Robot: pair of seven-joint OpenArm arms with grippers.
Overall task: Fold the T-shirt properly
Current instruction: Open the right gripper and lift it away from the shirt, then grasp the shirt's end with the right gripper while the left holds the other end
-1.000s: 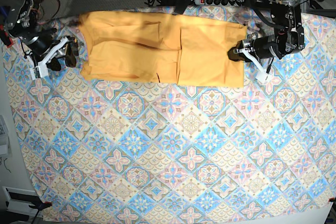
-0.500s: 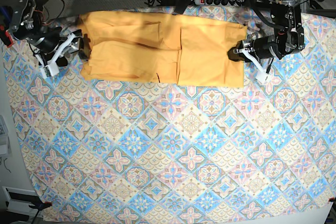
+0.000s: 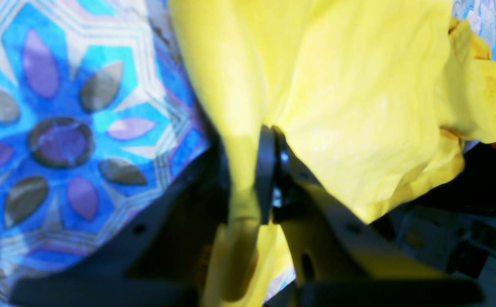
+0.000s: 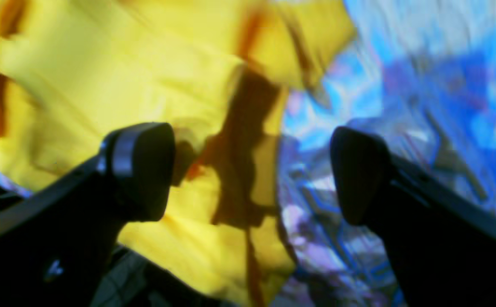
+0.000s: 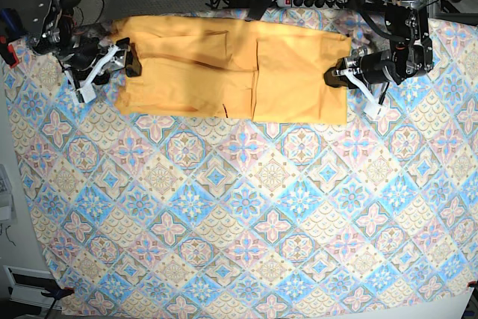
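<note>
Two grippers are working: the left gripper (image 3: pixel 265 179) is pinching the soft, floppy T-shirt (image 5: pixel 231 69) at its hem near the surface's (image 5: pixel 246 214) far edge; the right gripper's (image 4: pixel 252 170) fingers (image 4: pixel 141 170) are spread wide by the other end.

You're looking at a plain yellow-orange T-shirt (image 5: pixel 231 69) with no print, which reads as a brighter lemon yellow with rust-orange shadows in its creases in both wrist views. Under it, the tablecloth (image 5: pixel 246 214) carries a diamond lattice of blue, pink, cream and tan tiles, each holding a flower medallion; close up in the left wrist view you see one medallion with a violet centre, purple and grey-brown petals on a turquoise and deep blue ground. Both grippers' fingers (image 4: pixel 139 170) are black.
</note>
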